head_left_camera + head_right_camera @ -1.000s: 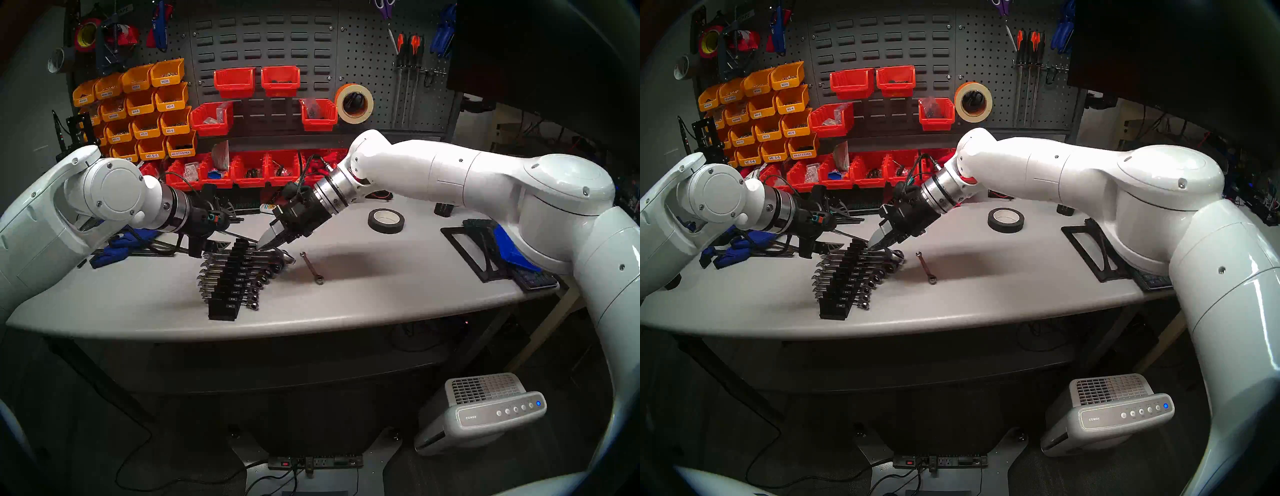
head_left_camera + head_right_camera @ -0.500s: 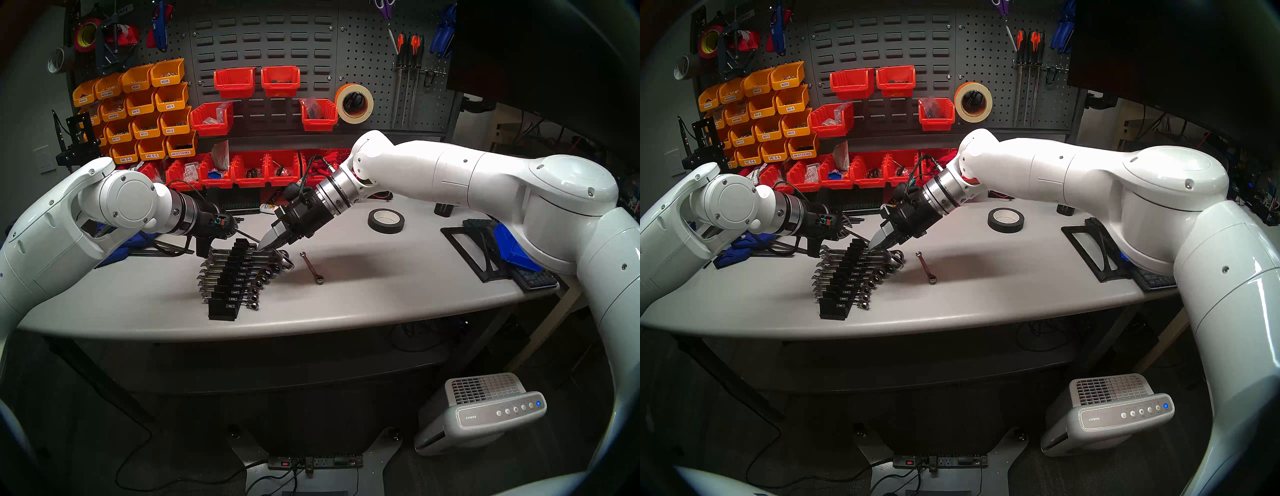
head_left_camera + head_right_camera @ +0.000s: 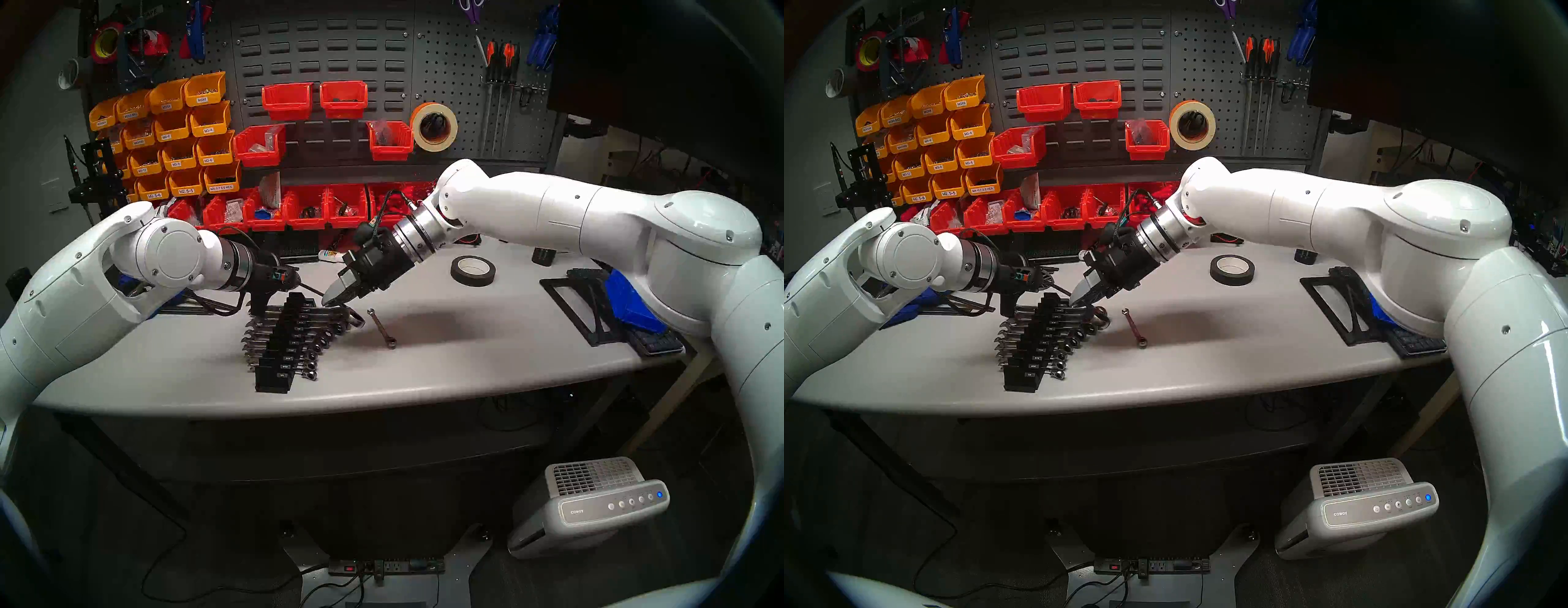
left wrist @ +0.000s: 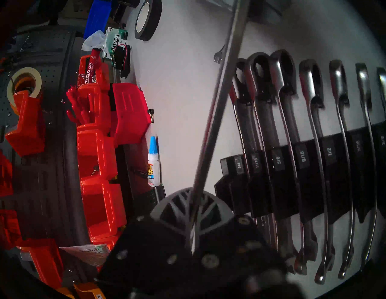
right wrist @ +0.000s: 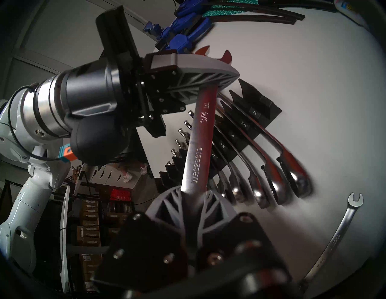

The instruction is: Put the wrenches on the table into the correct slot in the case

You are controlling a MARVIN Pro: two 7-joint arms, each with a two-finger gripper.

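Note:
The long chrome wrench (image 5: 198, 135), marked 3/4, hangs above the far end of the black rack (image 3: 271, 381), held in my right gripper. My left gripper (image 3: 297, 283) is closing on its open end and my right gripper (image 3: 330, 300) is shut on its shaft. The right wrist view shows both grippers, and the end notch beside the 3/4 label (image 5: 254, 112) is empty. The left wrist view shows the wrench edge-on (image 4: 221, 94). The short thin wrench (image 3: 382, 329) lies flat on the table (image 3: 466, 339), right of the rack, and shows in the right wrist view (image 5: 338, 236).
Several mid-sized chrome wrenches (image 3: 316, 339) fill the rack's other slots. A black tape roll (image 3: 472, 271) lies at the back right. Red bins (image 3: 305, 208) line the back edge, with a glue bottle (image 4: 153, 162) before them. Blue clamps (image 5: 183, 31) lie at the left.
My left arm has swung right toward the rack's far end. My right gripper has shifted slightly right. The long wrench stays held in my right gripper. The short wrench has not moved.

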